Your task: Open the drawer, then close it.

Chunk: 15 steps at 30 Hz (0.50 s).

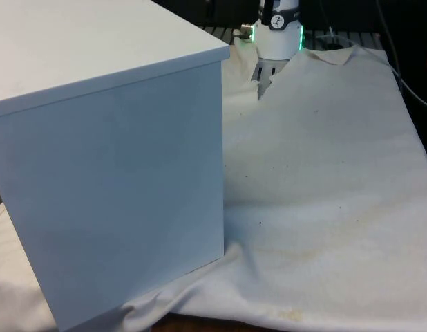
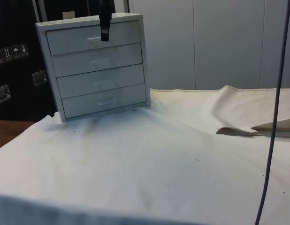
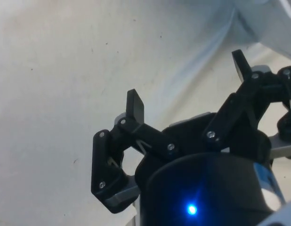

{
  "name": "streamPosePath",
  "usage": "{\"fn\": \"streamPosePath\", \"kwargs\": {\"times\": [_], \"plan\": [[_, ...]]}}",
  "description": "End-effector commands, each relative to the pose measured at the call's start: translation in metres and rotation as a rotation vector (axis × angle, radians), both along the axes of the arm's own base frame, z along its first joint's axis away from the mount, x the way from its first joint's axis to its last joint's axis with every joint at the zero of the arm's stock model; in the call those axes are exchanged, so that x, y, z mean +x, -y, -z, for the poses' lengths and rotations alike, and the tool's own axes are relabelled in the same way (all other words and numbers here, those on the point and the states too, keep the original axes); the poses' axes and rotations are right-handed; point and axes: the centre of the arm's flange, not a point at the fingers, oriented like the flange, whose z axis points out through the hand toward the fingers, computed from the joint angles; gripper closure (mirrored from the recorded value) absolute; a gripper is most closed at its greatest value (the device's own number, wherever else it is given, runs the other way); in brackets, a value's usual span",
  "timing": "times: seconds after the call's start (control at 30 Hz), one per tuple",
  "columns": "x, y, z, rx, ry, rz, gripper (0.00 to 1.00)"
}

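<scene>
A white chest of drawers (image 2: 100, 65) stands on the cloth with four drawers, all shut. In the front view the chest (image 1: 117, 173) turns a plain side to the camera at the front view's left. The top drawer (image 2: 93, 38) has a small white handle (image 2: 94, 40). My black gripper (image 2: 105, 33) hangs in the air in front of the top drawer's face, near the handle, fingers pointing down. In the front view the gripper (image 1: 263, 83) shows just past the chest's far corner. In the wrist view the gripper (image 3: 188, 84) is open, with nothing but cloth seen between the fingers (image 3: 134, 106).
The white cloth (image 2: 159, 159) covers the table, with a raised fold (image 2: 250, 131) at the side view's right. A thin cable (image 2: 275, 103) hangs down in front of the side camera. Bare wood (image 2: 6, 131) shows beside the chest.
</scene>
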Motion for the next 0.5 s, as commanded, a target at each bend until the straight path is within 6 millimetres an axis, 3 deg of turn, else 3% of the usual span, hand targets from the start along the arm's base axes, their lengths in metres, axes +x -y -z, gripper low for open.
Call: {"fn": "streamPosePath", "kwargs": {"times": [0.0, 0.47], "plan": [[0.0012, -0.0003, -0.0001, -0.005, 0.000, -0.002, 0.00], [0.0087, 0.0058, -0.0010, -0.048, 0.013, -0.043, 0.00]]}}
